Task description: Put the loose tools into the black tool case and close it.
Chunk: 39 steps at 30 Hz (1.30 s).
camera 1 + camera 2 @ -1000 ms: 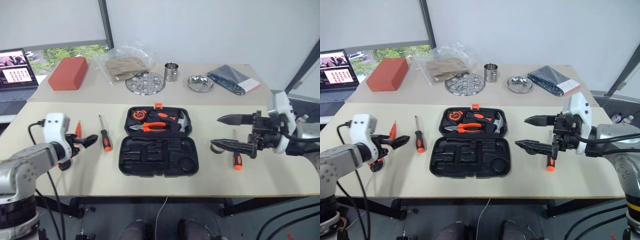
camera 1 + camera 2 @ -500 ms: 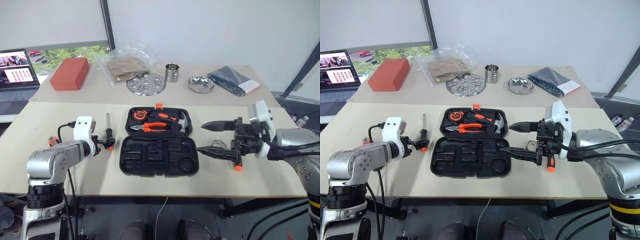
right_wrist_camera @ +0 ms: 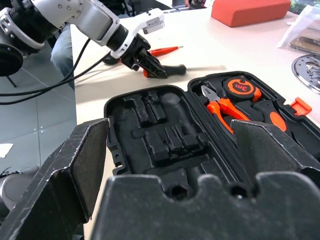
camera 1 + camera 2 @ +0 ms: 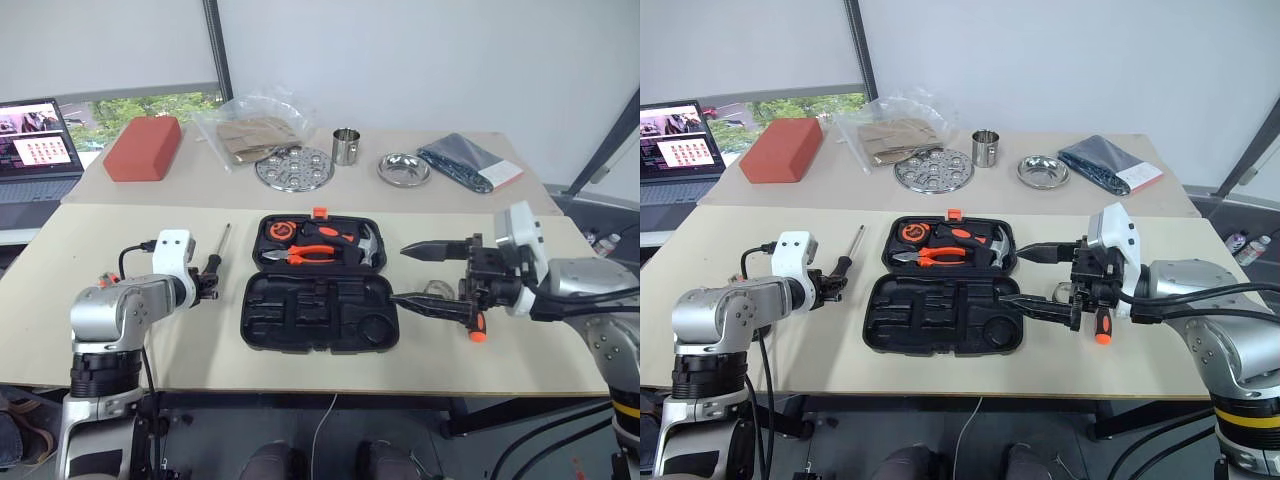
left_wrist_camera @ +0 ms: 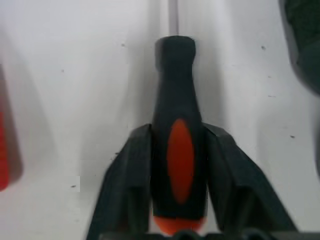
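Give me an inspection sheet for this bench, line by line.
Surface: beige table, two tops butted together.
Job's things: tool case open flat, pliers inside; screwdriver in left gripper; second screwdriver right of case.
Clutter: red block, plastic bag, steel dishes, cup, dark pouch.
Grippers: left gripper closed on screwdriver handle; right gripper open.
Cables: black cable on left arm.
Surroundings: laptop, window.

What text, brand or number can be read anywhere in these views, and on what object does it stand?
"3m": on the orange tape measure in the black tool case, seen from the right wrist.
Laptop screen: rows of small pictures, any text too small to read.
Nothing else carries readable lettering.
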Tool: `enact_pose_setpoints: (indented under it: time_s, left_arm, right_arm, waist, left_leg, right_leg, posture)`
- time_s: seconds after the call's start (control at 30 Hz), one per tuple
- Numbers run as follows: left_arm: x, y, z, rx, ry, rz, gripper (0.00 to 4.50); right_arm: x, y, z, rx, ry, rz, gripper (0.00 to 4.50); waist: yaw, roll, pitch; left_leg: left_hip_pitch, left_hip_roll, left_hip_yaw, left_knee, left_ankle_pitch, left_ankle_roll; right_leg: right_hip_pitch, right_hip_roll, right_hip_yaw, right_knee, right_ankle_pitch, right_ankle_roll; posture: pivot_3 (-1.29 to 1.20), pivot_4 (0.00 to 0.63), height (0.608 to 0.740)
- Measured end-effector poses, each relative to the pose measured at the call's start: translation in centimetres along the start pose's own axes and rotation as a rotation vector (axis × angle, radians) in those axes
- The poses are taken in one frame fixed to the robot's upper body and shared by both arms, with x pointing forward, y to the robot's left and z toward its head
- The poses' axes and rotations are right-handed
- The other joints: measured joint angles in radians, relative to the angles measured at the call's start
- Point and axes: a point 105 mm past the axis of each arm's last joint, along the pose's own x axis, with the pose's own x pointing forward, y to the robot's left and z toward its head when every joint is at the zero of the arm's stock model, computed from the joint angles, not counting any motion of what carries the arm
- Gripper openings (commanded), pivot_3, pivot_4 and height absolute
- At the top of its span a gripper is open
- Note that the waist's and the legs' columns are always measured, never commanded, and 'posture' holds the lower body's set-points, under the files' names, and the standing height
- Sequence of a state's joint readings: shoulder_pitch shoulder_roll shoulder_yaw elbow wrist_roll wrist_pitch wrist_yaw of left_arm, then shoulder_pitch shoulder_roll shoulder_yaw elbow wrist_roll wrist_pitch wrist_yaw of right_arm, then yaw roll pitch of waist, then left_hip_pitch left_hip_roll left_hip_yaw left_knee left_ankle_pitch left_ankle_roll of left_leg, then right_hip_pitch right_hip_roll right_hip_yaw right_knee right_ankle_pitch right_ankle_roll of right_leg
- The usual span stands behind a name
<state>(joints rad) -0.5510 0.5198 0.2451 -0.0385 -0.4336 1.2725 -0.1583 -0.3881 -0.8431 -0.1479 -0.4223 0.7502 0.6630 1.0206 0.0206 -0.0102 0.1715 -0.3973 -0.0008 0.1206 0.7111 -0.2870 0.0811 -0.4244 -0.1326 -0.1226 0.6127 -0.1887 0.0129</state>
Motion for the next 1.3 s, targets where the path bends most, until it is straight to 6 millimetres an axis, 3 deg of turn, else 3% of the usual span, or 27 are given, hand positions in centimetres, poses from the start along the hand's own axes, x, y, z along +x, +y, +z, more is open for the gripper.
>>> enact_pose_setpoints:
  time_s: [0.17, 0.27, 0.43, 0.53, 0.63, 0.73, 0.83, 0.93, 1.07, 1.3]
  left_arm:
    - [-0.2, 0.8, 0.2, -0.01, -0.011, 0.019, 0.96]
    - [-1.0, 2.8, 0.7, 0.009, -0.029, 0.071, 0.96]
    - [-3.9, 5.0, 5.6, 0.19, -0.216, 0.058, 0.96]
    - [-5.3, 3.0, 9.4, 0.424, -0.347, -0.101, 0.96]
    - [-6.7, -2.2, 10.9, 0.703, -0.416, -0.398, 0.96]
    - [-7.5, -6.6, 9.2, 0.898, -0.366, -0.689, 0.96]
    - [-7.1, -8.9, 7.4, 1.017, -0.287, -0.858, 0.96]
    - [-5.1, -10.3, 5.7, 1.153, -0.198, -0.931, 0.96]
    - [-2.4, -10.6, 3.7, 1.2, -0.092, -0.954, 0.96]
    - [-0.8, -9.5, 2.4, 1.262, -0.006, -0.946, 0.96]
  right_arm:
    - [0.2, 0.3, 0.0, 0.001, -0.011, 0.005, 4.5]
    - [0.2, 0.7, -0.4, 0.015, -0.007, 0.016, 4.5]
    - [0.2, 1.4, -0.9, 0.049, 0.004, 0.034, 4.5]
    - [0.2, 1.4, -1.0, 0.05, 0.008, 0.022, 4.5]
    - [0.0, 1.3, -1.2, 0.049, 0.023, 0.014, 4.5]
    - [-0.2, 1.2, -1.3, 0.041, 0.045, 0.003, 4.5]
    - [-0.5, 1.0, -1.5, 0.047, 0.062, -0.025, 4.5]
    - [-0.8, 0.9, -2.1, 0.069, 0.08, -0.064, 4.5]
    - [-0.8, 1.4, -2.1, 0.063, 0.09, -0.084, 4.5]
    - [-0.7, 1.8, -1.7, 0.059, 0.078, -0.108, 4.5]
  waist:
    - [-0.004, 0.0, 0.0]
    - [-0.011, -0.001, 0.001]
    - [-0.006, -0.002, 0.001]
    - [0.007, -0.002, 0.001]
    - [0.014, -0.002, 0.001]
    - [0.009, -0.002, 0.001]
    - [0.001, -0.002, 0.001]
    - [0.0, -0.002, 0.001]
    - [-0.005, -0.003, 0.002]
    - [-0.006, -0.003, 0.002]
  left_leg:
    - [0.0, 0.001, 0.0, 0.0, 0.001, -0.001]
    - [-0.002, 0.003, 0.0, 0.0, 0.001, -0.002]
    - [-0.009, 0.001, 0.0, 0.0, 0.002, -0.003]
    - [-0.011, -0.001, 0.001, 0.0, 0.001, -0.003]
    - [-0.012, -0.002, 0.002, 0.0, 0.001, -0.002]
    - [-0.011, -0.001, 0.003, 0.0, 0.002, -0.001]
    - [-0.011, 0.0, 0.004, 0.0, 0.007, 0.006]
    - [-0.011, 0.0, 0.004, 0.0, 0.008, 0.007]
    - [-0.013, 0.0, 0.005, 0.001, 0.008, 0.009]
    - [-0.015, 0.0, 0.003, 0.002, 0.008, 0.011]
  right_leg:
    - [-0.001, 0.0, 0.0, 0.001, 0.0, 0.0]
    - [-0.003, 0.001, 0.0, 0.001, 0.0, 0.0]
    - [-0.011, 0.001, -0.001, 0.002, 0.0, -0.002]
    - [-0.011, 0.001, -0.002, 0.0, 0.0, -0.002]
    - [-0.011, 0.0, 0.0, -0.002, 0.0, -0.002]
    - [-0.012, 0.002, 0.0, -0.001, 0.0, -0.002]
    - [-0.012, 0.005, -0.001, 0.0, -0.001, -0.003]
    - [-0.012, 0.005, 0.0, 0.001, -0.001, -0.003]
    - [-0.013, 0.005, 0.001, 0.0, -0.001, -0.002]
    - [-0.014, 0.004, 0.0, 0.001, -0.001, -0.002]
  posture:
    - [0.0, 0.15, 0.734]
    - [0.0, 0.15, 0.734]
    - [0.0, 0.15, 0.734]
    - [0.0, 0.15, 0.734]
    - [0.0, 0.15, 0.734]
    - [0.0, 0.15, 0.734]
    - [0.0, 0.15, 0.734]
    - [0.0, 0.15, 0.734]
    - [0.0, 0.15, 0.734]
    - [0.0, 0.15, 0.734]
